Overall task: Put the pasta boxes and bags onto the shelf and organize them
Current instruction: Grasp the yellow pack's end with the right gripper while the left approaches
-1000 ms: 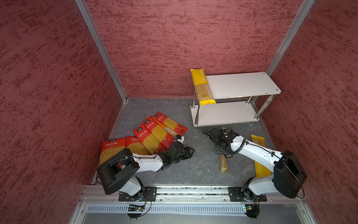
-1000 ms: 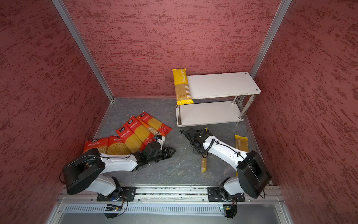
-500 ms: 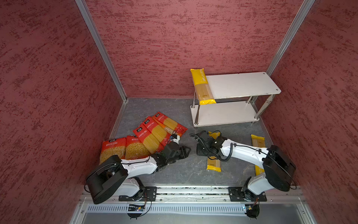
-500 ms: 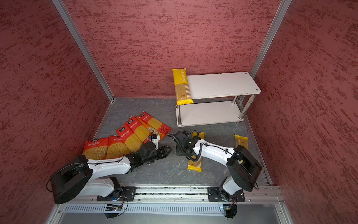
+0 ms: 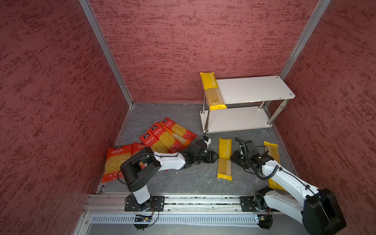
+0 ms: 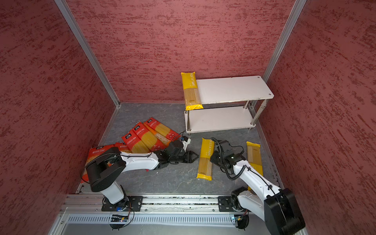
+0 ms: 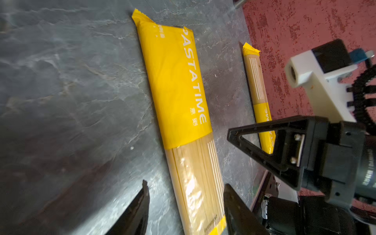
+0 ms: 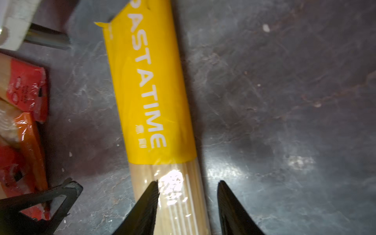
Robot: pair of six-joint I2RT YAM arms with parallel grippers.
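Three yellow packs (image 5: 213, 89) (image 5: 224, 158) (image 5: 271, 150), three long red packs (image 5: 156, 143) (image 5: 166, 138) (image 5: 179, 129) and two wide red packs (image 5: 119, 162) (image 5: 138, 145) show, with left tool (image 5: 216, 157) and right tool (image 5: 234, 159) open, flanking one yellow.

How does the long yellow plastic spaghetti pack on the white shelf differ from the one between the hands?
The shelf pack overhangs the top board's front edge; the floor pack lies flat on the grey floor. No hand is near the shelf pack; the left hand and right hand flank the floor pack. Both read PASTATIME.
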